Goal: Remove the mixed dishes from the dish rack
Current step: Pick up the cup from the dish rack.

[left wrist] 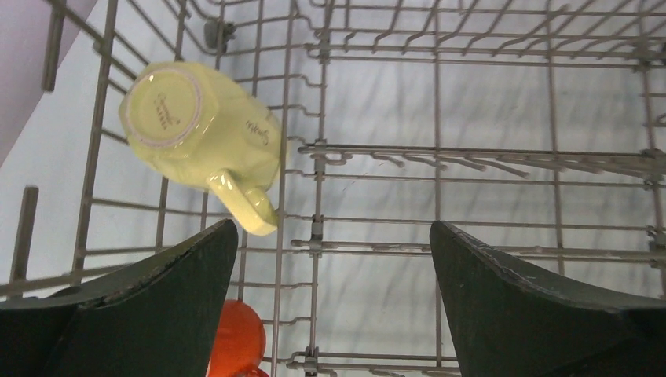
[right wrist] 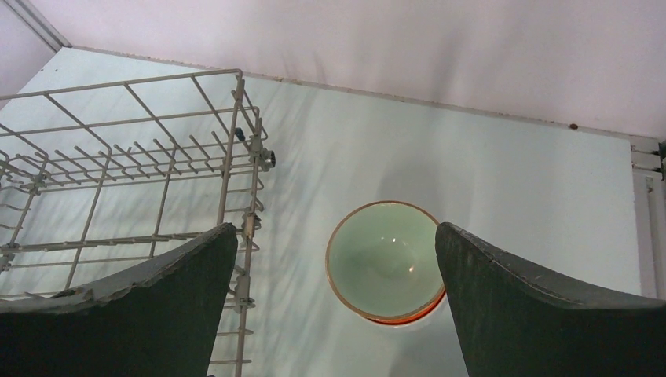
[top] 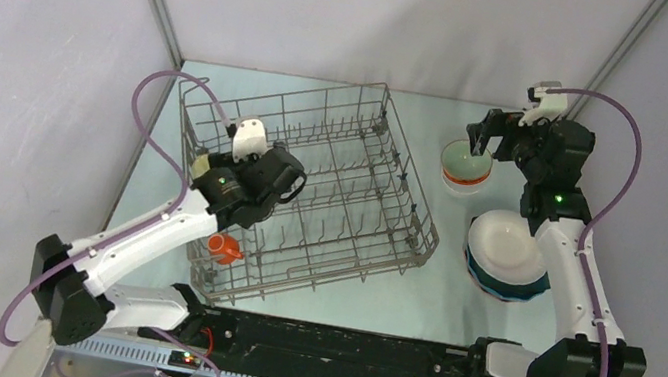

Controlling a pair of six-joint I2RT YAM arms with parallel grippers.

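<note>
The grey wire dish rack (top: 409, 200) sits mid-table. Inside it a pale yellow cup (left wrist: 200, 129) lies upside down, handle toward me, and a small orange mug (top: 222, 249) (left wrist: 236, 342) rests near the rack's front corner. My left gripper (top: 295, 182) (left wrist: 334, 228) hovers open above the rack floor, holding nothing, with the cup just beyond its left fingertip. Right of the rack, a pale green bowl (top: 467, 159) (right wrist: 385, 259) is nested in an orange bowl (right wrist: 412, 318). My right gripper (top: 483, 131) (right wrist: 336, 228) hangs open and empty above these bowls.
A stack of plates with a white one on top (top: 506, 248) and a blue rim below stands on the table (top: 364, 295) at the right, by the right arm. Walls close the table at the back and on both sides.
</note>
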